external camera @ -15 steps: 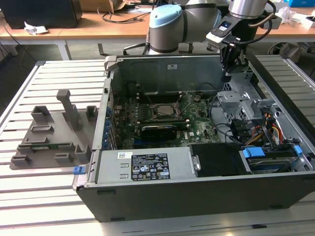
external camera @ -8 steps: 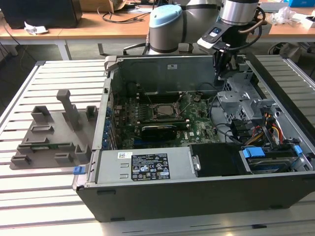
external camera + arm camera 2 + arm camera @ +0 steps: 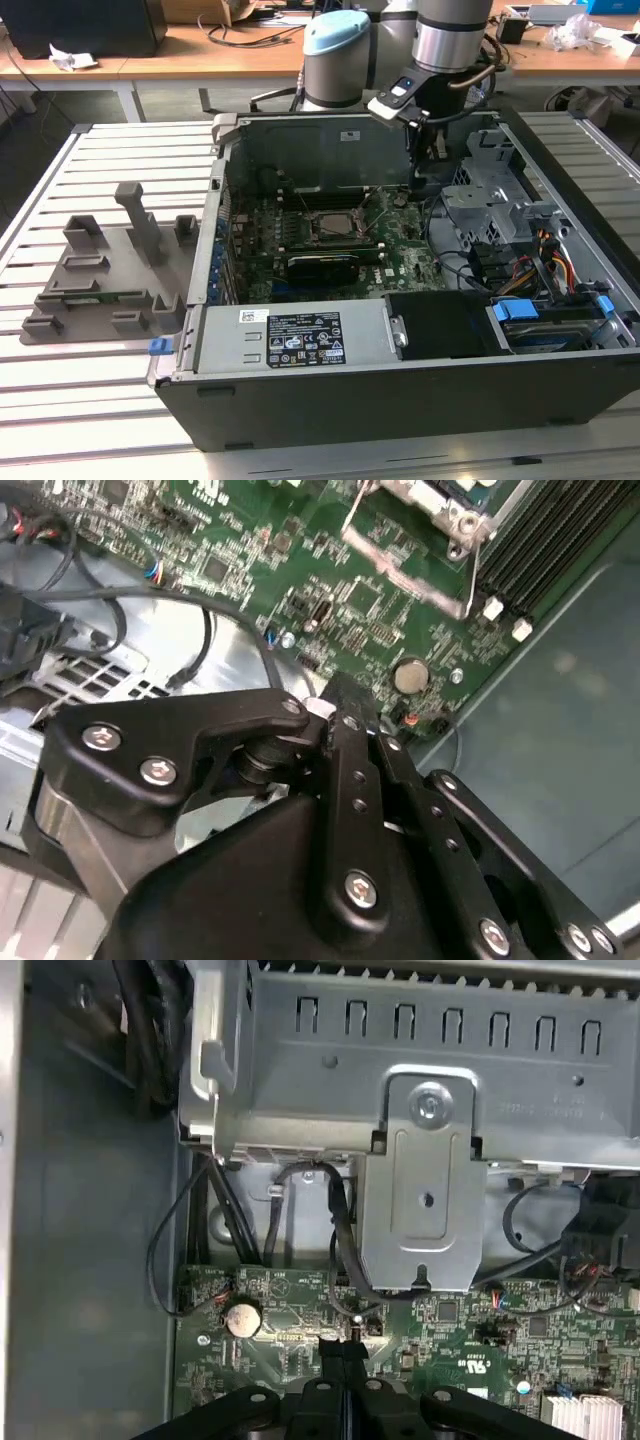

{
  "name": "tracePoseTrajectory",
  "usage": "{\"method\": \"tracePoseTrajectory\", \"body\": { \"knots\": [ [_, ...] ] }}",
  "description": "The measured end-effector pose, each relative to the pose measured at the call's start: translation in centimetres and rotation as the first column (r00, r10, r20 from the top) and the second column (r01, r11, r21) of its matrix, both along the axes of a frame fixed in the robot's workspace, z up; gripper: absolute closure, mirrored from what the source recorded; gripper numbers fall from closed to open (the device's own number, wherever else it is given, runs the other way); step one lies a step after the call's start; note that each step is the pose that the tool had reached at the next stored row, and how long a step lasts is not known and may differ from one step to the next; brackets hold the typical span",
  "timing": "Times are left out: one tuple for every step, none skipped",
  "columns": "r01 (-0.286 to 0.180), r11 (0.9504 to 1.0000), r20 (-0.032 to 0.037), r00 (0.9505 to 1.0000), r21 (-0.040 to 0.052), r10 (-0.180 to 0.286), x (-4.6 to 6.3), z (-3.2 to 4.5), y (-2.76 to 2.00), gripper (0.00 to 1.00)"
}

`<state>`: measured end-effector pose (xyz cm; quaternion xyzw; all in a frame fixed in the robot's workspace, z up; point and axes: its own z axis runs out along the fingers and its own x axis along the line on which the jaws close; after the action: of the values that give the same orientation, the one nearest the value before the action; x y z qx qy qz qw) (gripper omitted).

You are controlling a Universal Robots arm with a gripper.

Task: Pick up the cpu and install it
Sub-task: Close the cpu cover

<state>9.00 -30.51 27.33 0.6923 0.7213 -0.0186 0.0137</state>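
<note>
My gripper (image 3: 437,150) hangs inside the open computer case (image 3: 300,345), near its back wall and to the exterior view's right of the socket. In both wrist views the black fingers (image 3: 333,1352) are pressed together, and I make out nothing held between them. The gripper (image 3: 337,695) hovers above the green motherboard (image 3: 330,590), close to a round coin battery (image 3: 410,675). The dark, metal-framed socket (image 3: 330,225) lies mid-board with its thin lever (image 3: 368,205) raised. The cpu is in the socket.
A metal drive cage (image 3: 420,1210) and black cables (image 3: 335,1240) sit just beside the gripper. A grey plastic fixture (image 3: 110,270) with upright posts stands on the slatted table at the exterior view's left. The power supply (image 3: 300,340) fills the case front.
</note>
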Motion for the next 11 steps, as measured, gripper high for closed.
{"method": "tracePoseTrajectory", "body": {
  "knots": [
    [0.0,1.0,0.0,1.0,0.0002,0.0,-0.6,-0.32,0.0,0.89],
    [0.0,1.0,0.0,1.0,0.0002,0.0,-1.5,-0.73,0.01,0.89],
    [0.0,1.0,-0.0001,1.0,-0.0001,0.0,-2.1,-1.05,0.0,0.89],
    [0.0,1.0,0.0,1.0,0.0001,0.0,-2.6,-1.31,0.0,0.89],
    [0.0,1.0,0.0,1.0,0.0,0.0,-2.8,-1.39,0.01,0.89],
    [0.0,1.0,0.0,1.0,0.0002,0.0,-3.0,-1.44,0.01,0.89],
    [0.0,1.0,-0.0001,1.0,0.0001,0.0,-3.4,-1.46,0.0,0.89],
    [0.0,1.0,0.0,1.0,0.0,0.0,-3.6,-1.46,0.0,0.89],
    [0.0,1.0,0.0001,1.0,0.0001,0.0,-3.8,-1.46,0.0,0.89],
    [0.0,1.0,0.0003,1.0,0.0001,0.0,-4.2,-1.46,0.01,0.89],
    [0.0,1.0,0.0007,1.0,0.0001,0.0,-4.8,-1.46,0.01,0.89]
  ]
}}
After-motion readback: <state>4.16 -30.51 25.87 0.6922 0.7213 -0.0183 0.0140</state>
